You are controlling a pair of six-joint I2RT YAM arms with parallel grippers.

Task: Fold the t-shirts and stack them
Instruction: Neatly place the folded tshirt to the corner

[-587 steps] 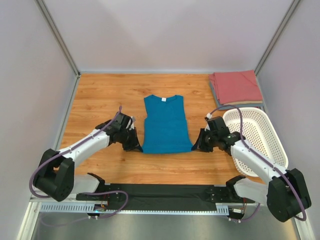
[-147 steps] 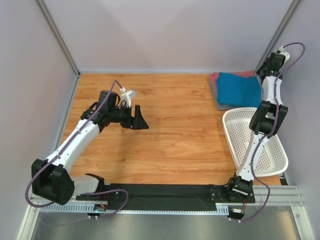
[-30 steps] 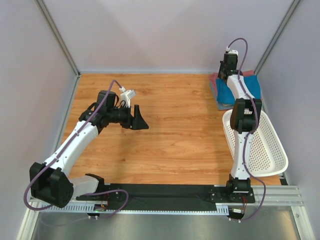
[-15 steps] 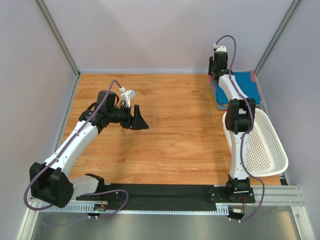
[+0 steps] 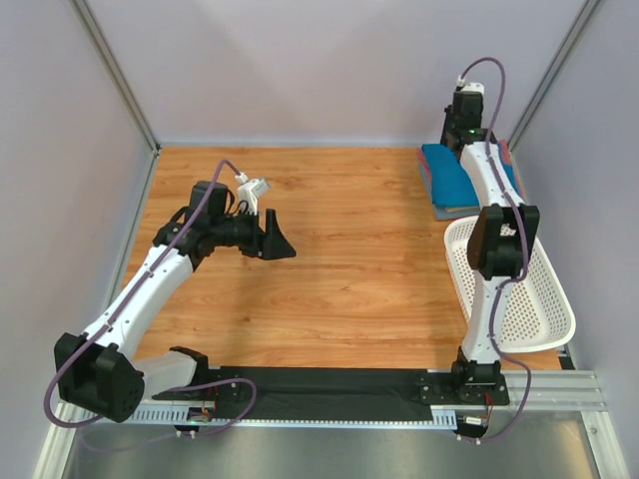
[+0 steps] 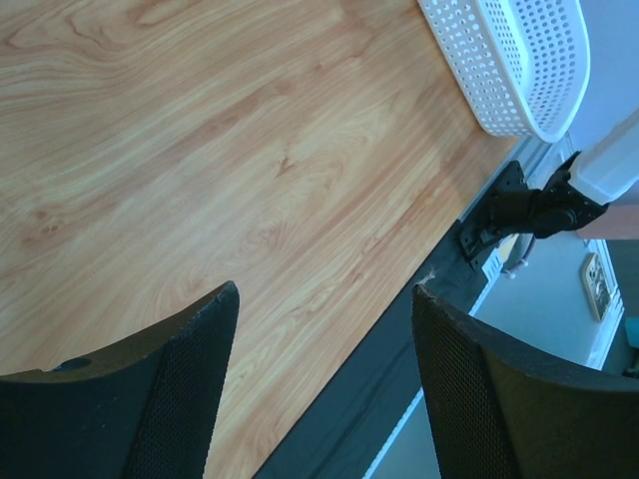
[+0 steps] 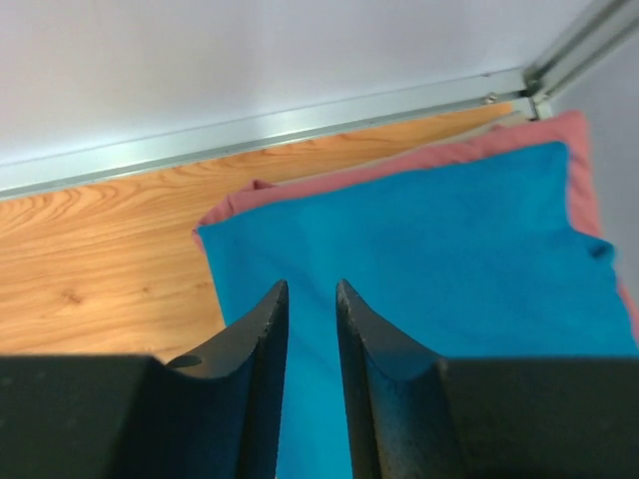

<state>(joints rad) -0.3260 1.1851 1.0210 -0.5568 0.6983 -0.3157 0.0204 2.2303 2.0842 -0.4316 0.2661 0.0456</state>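
Observation:
The folded t-shirts lie stacked at the back right corner of the table. The teal-blue one (image 5: 449,170) (image 7: 439,259) is on top. A salmon-red one (image 5: 510,160) (image 7: 399,160) shows at its edges, and a grey-blue edge (image 5: 455,211) shows lowest. My right gripper (image 5: 461,138) (image 7: 312,289) hovers above the teal shirt's left part. Its jaws stand a narrow gap apart with nothing pinched between them. My left gripper (image 5: 275,239) (image 6: 324,299) hangs wide open over the bare wooden table (image 5: 349,259), left of centre, holding nothing.
A white perforated basket (image 5: 559,299) (image 6: 519,60) stands at the right, in front of the stack, with the right arm's elbow above it. Grey walls close in the back and both sides. A black strip (image 5: 329,384) runs along the near edge.
The right gripper has swung left and then back right above the stack, and its jaws have parted from shut to a narrow gap. The left arm has risen.

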